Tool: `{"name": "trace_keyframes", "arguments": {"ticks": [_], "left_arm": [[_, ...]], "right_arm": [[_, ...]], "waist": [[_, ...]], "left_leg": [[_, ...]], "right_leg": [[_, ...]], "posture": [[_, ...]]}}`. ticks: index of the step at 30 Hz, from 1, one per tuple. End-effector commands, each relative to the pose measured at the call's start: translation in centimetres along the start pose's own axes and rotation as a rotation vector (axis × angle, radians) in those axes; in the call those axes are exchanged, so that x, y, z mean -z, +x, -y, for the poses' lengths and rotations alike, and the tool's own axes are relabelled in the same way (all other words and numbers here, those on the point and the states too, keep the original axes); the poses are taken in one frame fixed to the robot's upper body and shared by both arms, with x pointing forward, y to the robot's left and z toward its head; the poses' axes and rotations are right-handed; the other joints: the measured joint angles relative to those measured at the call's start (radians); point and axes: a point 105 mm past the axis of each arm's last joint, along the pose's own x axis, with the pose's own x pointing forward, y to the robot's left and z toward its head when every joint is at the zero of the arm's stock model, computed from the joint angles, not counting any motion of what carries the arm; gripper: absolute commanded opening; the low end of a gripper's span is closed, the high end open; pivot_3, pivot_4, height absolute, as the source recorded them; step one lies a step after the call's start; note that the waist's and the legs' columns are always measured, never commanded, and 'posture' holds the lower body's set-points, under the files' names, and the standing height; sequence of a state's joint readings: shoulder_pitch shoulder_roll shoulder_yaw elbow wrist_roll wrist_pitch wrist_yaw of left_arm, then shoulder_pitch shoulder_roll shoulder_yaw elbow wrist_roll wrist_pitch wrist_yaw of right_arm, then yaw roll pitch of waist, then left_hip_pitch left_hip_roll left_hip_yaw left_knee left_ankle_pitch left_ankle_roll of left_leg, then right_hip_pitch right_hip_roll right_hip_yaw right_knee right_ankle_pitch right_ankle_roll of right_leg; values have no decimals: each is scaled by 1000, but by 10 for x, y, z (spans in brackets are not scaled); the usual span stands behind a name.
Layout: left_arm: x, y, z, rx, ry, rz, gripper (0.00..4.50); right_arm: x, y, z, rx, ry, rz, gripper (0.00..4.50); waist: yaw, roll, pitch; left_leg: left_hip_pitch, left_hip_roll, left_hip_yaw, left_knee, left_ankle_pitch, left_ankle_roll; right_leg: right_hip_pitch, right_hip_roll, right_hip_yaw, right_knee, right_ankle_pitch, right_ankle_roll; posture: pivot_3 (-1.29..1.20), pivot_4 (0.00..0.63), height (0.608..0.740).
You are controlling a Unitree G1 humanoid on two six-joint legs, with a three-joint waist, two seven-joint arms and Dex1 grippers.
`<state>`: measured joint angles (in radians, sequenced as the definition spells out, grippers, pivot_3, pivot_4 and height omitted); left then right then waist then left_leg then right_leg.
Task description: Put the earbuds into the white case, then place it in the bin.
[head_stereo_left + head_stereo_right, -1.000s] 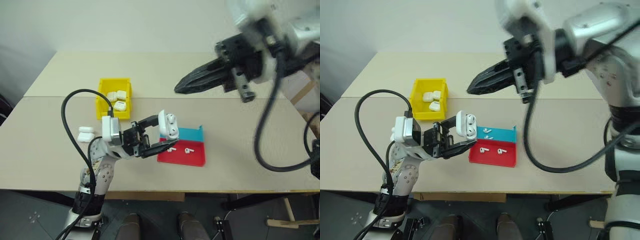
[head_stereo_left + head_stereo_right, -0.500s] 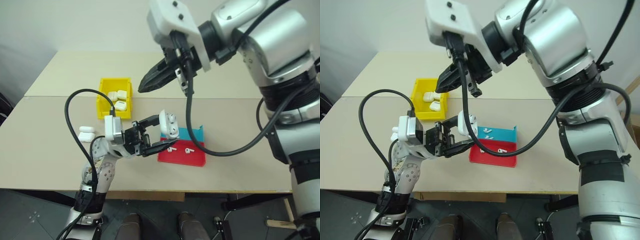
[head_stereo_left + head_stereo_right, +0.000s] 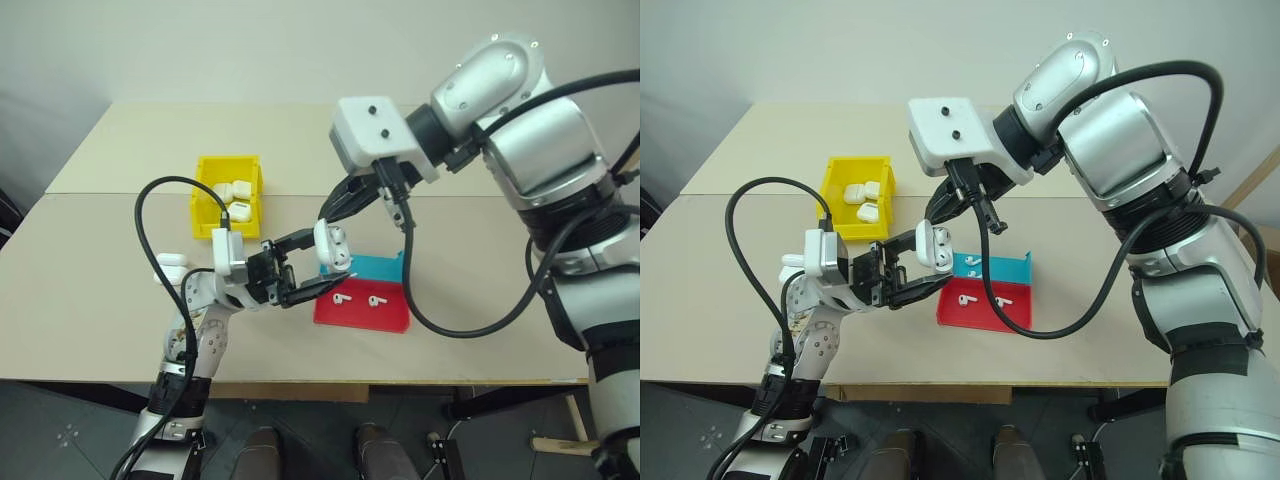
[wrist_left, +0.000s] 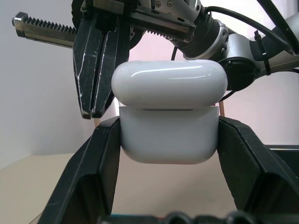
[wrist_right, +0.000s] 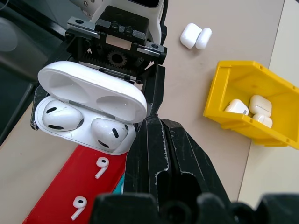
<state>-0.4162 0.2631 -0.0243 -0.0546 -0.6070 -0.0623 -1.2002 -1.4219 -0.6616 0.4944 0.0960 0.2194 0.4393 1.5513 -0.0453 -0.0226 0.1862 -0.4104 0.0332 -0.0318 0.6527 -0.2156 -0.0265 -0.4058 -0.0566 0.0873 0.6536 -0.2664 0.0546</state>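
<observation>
Inside white case (image 5: 88, 109), two earbuds (image 5: 60, 116).

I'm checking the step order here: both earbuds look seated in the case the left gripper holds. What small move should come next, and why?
Probably the right gripper, shut and just behind the raised lid, should push that lid down. The white case sits clamped in the left gripper with both earbuds in their wells, and it should be shut before going into the bin.

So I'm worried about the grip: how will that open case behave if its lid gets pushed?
The case is glossy, so it could probably slip between the left gripper's fingers. Its lid looks hinged and should swing shut easily. It seems stiff, so the right gripper likely won't dent it.
</observation>
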Motion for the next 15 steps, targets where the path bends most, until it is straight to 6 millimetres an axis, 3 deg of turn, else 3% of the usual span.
{"name": "trace_keyframes", "arguments": {"ticks": [1, 15], "left_arm": [[-6, 2, -1, 10, 38, 17, 2765], [4, 4, -4, 12, 26, -2, 2765]], "right_arm": [[-11, -8, -3, -4, -61, 26, 43], [-21, -7, 3, -5, -91, 72, 43]], "waist": [[1, 0, 0], [2, 0, 0]], "left_leg": [[0, 0, 0, 0, 0, 0], [0, -1, 0, 2, 0, 0]], "right_leg": [[0, 0, 0, 1, 0, 0], [1, 0, 0, 2, 0, 0]], "posture": [[0, 150, 740], [0, 150, 740]]}}
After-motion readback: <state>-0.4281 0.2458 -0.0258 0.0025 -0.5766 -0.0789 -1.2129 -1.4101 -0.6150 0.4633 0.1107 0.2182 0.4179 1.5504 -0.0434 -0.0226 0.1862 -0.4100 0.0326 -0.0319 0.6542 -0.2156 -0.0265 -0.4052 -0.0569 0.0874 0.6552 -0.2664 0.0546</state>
